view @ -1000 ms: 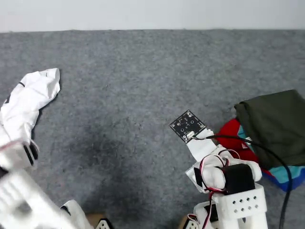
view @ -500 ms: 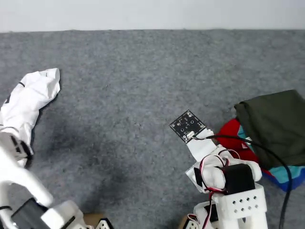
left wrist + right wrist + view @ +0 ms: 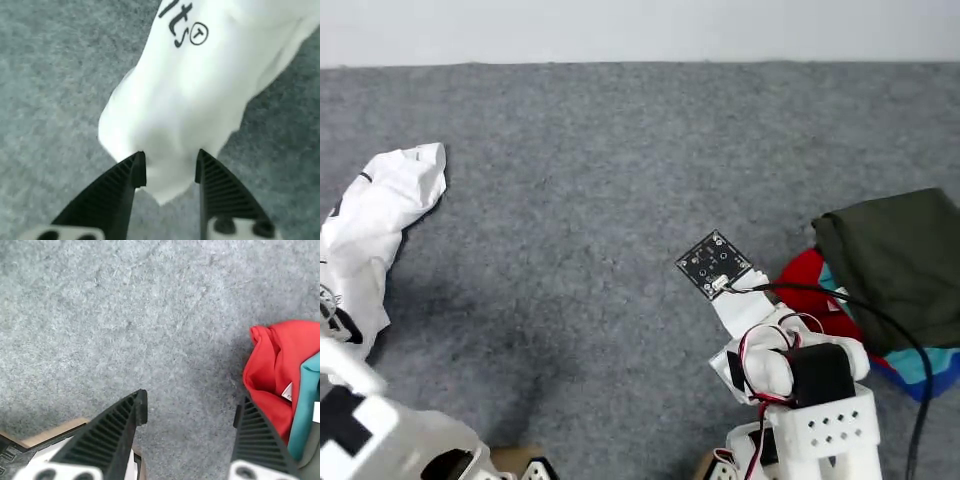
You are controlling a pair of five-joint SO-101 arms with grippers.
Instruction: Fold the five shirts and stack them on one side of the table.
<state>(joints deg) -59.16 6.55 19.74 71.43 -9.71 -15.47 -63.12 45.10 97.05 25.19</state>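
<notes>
A crumpled white shirt (image 3: 375, 215) lies at the table's left edge. My left gripper (image 3: 167, 167) is open at its near end, and the white shirt (image 3: 210, 90) fills the gap between the two black fingers (image 3: 131, 172). That arm (image 3: 340, 330) shows low at the left edge in the high view. At the right edge sits a pile with a dark green shirt (image 3: 900, 255) over a red shirt (image 3: 808, 285) and a teal one (image 3: 932, 368). My right gripper (image 3: 190, 415) stands open over bare carpet beside the red shirt (image 3: 272, 375).
Grey carpet (image 3: 620, 170) covers the table, with a wide bare stretch between the white shirt and the pile. The right arm (image 3: 805, 390), with its black cable (image 3: 880, 320) trailing across the pile, stands at the front edge. A pale wall runs along the far side.
The left arm has come down onto the white shirt's near end. The right arm and the pile have not moved.
</notes>
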